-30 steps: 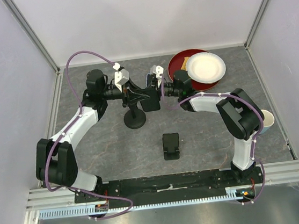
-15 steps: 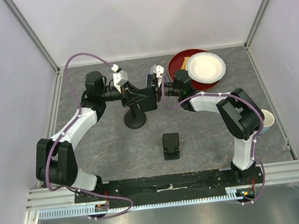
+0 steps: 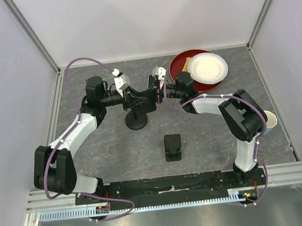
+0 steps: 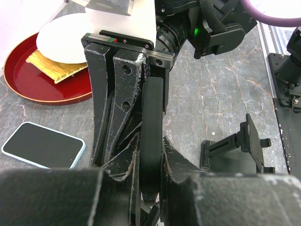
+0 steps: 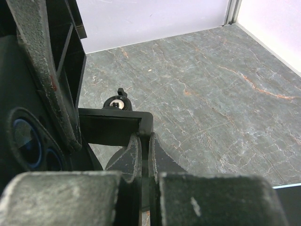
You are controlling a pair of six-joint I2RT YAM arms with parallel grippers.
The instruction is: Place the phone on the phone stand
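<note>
My left gripper (image 3: 138,98) (image 4: 151,146) is shut on a black phone (image 4: 153,108), held on edge above the table; its camera lenses show in the right wrist view (image 5: 23,141). In the top view the phone (image 3: 147,101) hangs over the tall phone stand, whose round base (image 3: 136,121) sits on the table. My right gripper (image 3: 157,93) (image 5: 145,141) faces the left one and is shut on the thin edge of the stand's black cradle plate (image 5: 110,129), beside the phone. The plate's ball joint (image 5: 116,101) shows behind it.
A second phone with a light blue rim (image 4: 42,145) lies flat under the grippers. A small black stand (image 3: 172,146) (image 4: 235,146) sits nearer the arm bases. A red tray (image 3: 177,69) with a white plate (image 3: 208,67) is at the back right. A paper cup (image 3: 272,120) stands at the right.
The black phone between the grippers has tipped more onto its edge and shifted slightly left. The left arm has drawn back a little; the right gripper has stayed still.
</note>
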